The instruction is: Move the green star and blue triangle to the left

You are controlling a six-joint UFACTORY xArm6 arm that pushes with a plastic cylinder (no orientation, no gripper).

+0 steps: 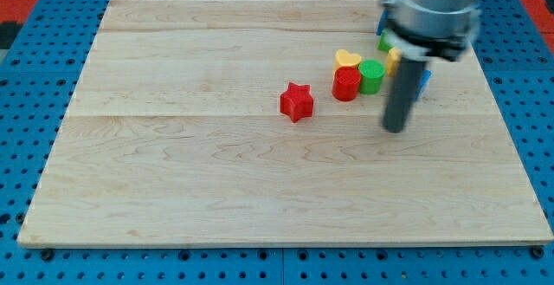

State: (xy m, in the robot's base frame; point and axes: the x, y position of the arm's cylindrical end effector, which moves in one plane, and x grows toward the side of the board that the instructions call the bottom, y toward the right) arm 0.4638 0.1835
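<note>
In the one camera view we are moving our tip [395,130] low over the board [173,190], touching nothing; there is no pincer to open or close, only the rod. Just up and left of the tip we are seeing a cluster: red cylinder [345,84], green block [371,76], yellow heart [347,58]. Behind the rod blue [424,80] is peeking out; we cannot tell its shape. The red star [296,101] sits well left. These blocks look light, stiff and slippery, so we are judging a push on their right faces best.

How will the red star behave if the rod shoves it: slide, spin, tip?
The red star sits low and flat on the smooth wooden board, so it probably slides rather than tips. Its points likely make it spin under an off-centre push from my tip.
</note>
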